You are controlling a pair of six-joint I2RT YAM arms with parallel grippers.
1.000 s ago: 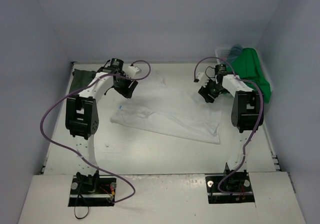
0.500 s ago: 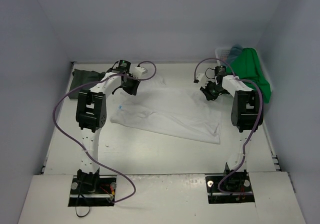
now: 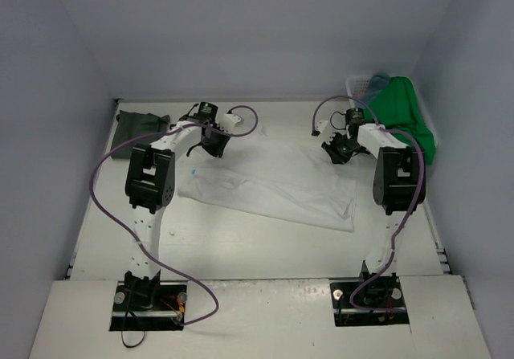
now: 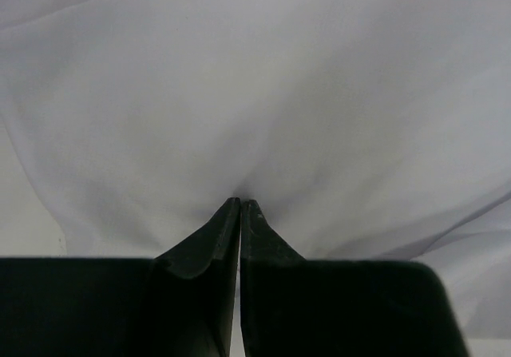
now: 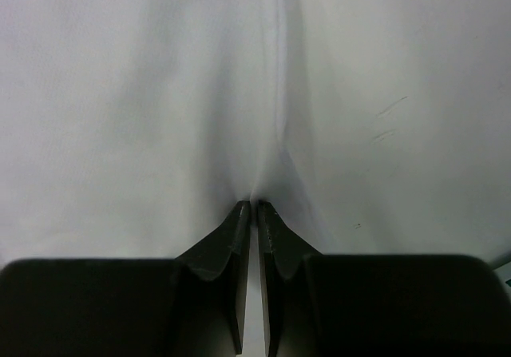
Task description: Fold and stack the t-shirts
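While the bright green t-shirt (image 3: 405, 114) is spilling over the white basket (image 3: 359, 82) at the far right, with the teal-blue t-shirt (image 3: 379, 78) poking up inside, the white t-shirt (image 3: 273, 186) is lying spread on the table (image 3: 241, 246). The left gripper (image 3: 210, 145) and right gripper (image 3: 336, 152) are each pinching its far edge, jaws closed on cloth. The dark grey-green t-shirt (image 3: 140, 124) is sitting at the far left corner, and pale walls are enclosing the table.
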